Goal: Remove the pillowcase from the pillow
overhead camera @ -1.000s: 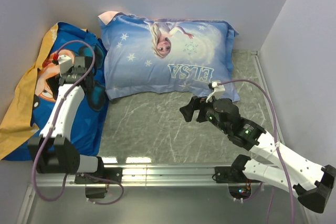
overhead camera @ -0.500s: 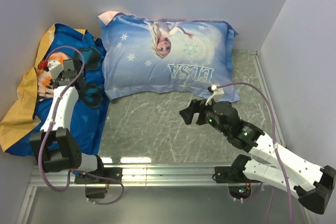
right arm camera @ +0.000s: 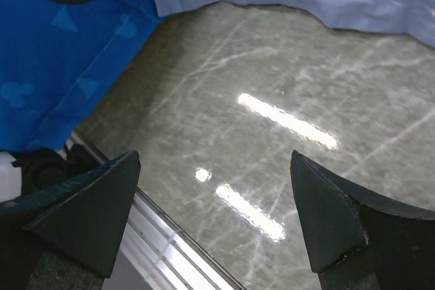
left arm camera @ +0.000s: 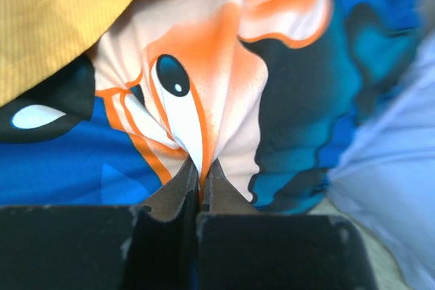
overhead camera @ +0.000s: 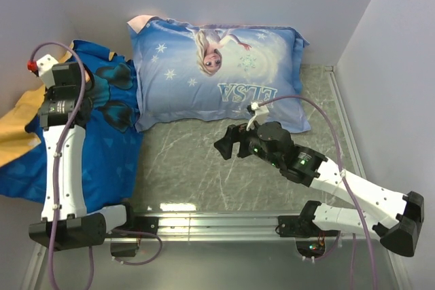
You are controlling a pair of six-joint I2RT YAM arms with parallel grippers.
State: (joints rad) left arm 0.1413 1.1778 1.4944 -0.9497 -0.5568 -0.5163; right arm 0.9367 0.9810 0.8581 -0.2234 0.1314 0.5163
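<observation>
The pillowcase [overhead camera: 109, 147] lies crumpled at the left side of the table [overhead camera: 204, 161], against the left wall, blue side up. Its right edge touches or slips under the Elsa pillow [overhead camera: 224, 79]; which of the two cannot be told. Its yellow-orange side shows only as a folded-back strip at the far left, cut off by the edge of the top view. Whether the pillow is inside cannot be told; no plain white pillow shows through the fabric.

In the left wrist view the left gripper [left arm camera: 200, 171] has its jaws pressed nearly together on a raised pleat of the pillowcase [left arm camera: 204, 52], right at the printed eye of the Mickey face, and the cloth fans out from the pinch in creases. From above, the left arm [overhead camera: 60, 161] covers this grip, so the fingers are hidden there.

The right gripper [overhead camera: 228, 146] hangs over bare table in front of the Elsa pillow, apart from both fabrics. Its jaws are spread wide with nothing between them [right arm camera: 211, 215], only the marbled surface and the metal rail [right arm camera: 170, 249] at the near edge.
</observation>
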